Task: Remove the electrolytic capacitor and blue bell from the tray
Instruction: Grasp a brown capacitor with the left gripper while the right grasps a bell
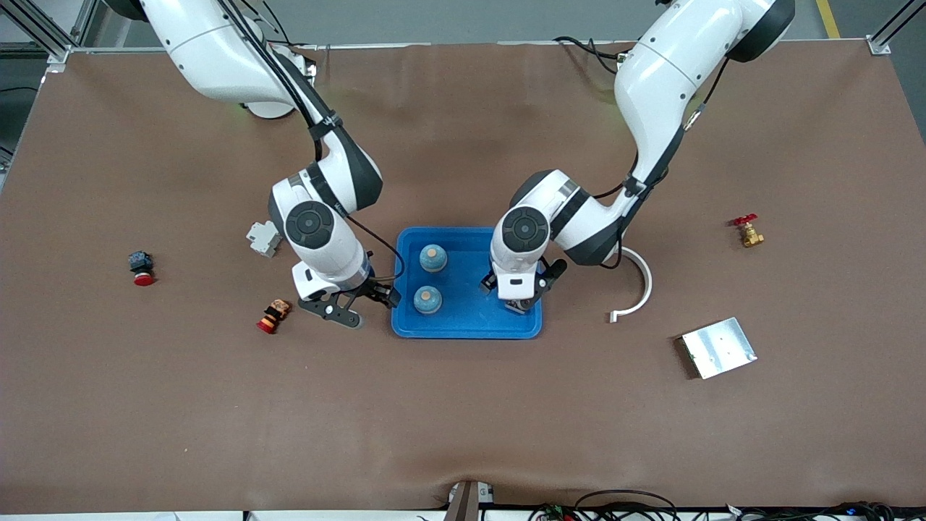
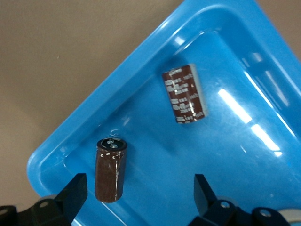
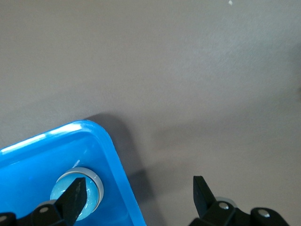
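A blue tray (image 1: 466,325) sits mid-table. Two blue bells (image 1: 433,257) (image 1: 427,299) stand in it toward the right arm's end. Two brown capacitors show in the left wrist view, both lying on their sides (image 2: 184,93), on the tray floor (image 2: 225,155). My left gripper (image 1: 517,298) hangs open and empty over the tray's corner toward the left arm's end (image 2: 138,197), a capacitor beside one finger. My right gripper (image 1: 360,304) is open and empty, straddling the tray rim (image 3: 117,169), one finger over a bell (image 3: 94,186).
Toward the right arm's end lie a grey breaker (image 1: 264,237), a red-and-black button (image 1: 142,268) and an orange-red button (image 1: 273,315). Toward the left arm's end lie a white curved piece (image 1: 634,257), a metal plate (image 1: 718,347) and a brass valve (image 1: 747,231).
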You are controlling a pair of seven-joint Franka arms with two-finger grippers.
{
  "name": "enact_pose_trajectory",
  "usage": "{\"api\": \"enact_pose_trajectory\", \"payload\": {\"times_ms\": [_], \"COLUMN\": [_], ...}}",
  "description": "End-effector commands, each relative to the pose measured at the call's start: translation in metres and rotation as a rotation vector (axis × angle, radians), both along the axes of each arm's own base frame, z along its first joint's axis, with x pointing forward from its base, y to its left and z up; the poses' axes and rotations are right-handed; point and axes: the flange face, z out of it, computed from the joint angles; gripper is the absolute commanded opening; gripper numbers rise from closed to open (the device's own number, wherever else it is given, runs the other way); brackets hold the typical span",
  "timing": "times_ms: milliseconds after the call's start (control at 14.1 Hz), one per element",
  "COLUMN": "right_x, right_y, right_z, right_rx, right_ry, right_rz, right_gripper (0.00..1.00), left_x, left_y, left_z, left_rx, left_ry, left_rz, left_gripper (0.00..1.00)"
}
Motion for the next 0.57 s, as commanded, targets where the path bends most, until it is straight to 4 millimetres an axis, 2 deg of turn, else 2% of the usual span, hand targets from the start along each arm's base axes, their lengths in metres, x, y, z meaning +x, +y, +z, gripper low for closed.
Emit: {"api": "enact_pose_trajectory", "payload": {"times_ms": [0,212,353,495], "right_x": [0.001,-0.009,-0.027,-0.041], "right_y": [0.008,0.025,0.049,0.064], "right_z": [-0.007,-0.011,-0.014,-0.017], "right_rx": [-0.012,-0.011,-0.018,-0.026], "right_ry": [-0.001,0.009,0.019,0.032], "right_rz": [-0.032,-0.054,-0.065,-0.049], "right_gripper": [1.00,1.00,1.00,1.00], "left_x": [-0.004,-0.008,-0.013,-0.015], "left_y": [-0.003,-0.001,0.000,0.001], "left_z": [-0.016,-0.028,-0.035,-0.039], "left_rx": [0.024,0.036,0.047,0.053], "left_ry": [-0.001,0.017,0.028,0.034], "left_rz": [0.032,0.036,0.041,0.047], "left_gripper": [1.00,1.00,1.00,1.00]}}
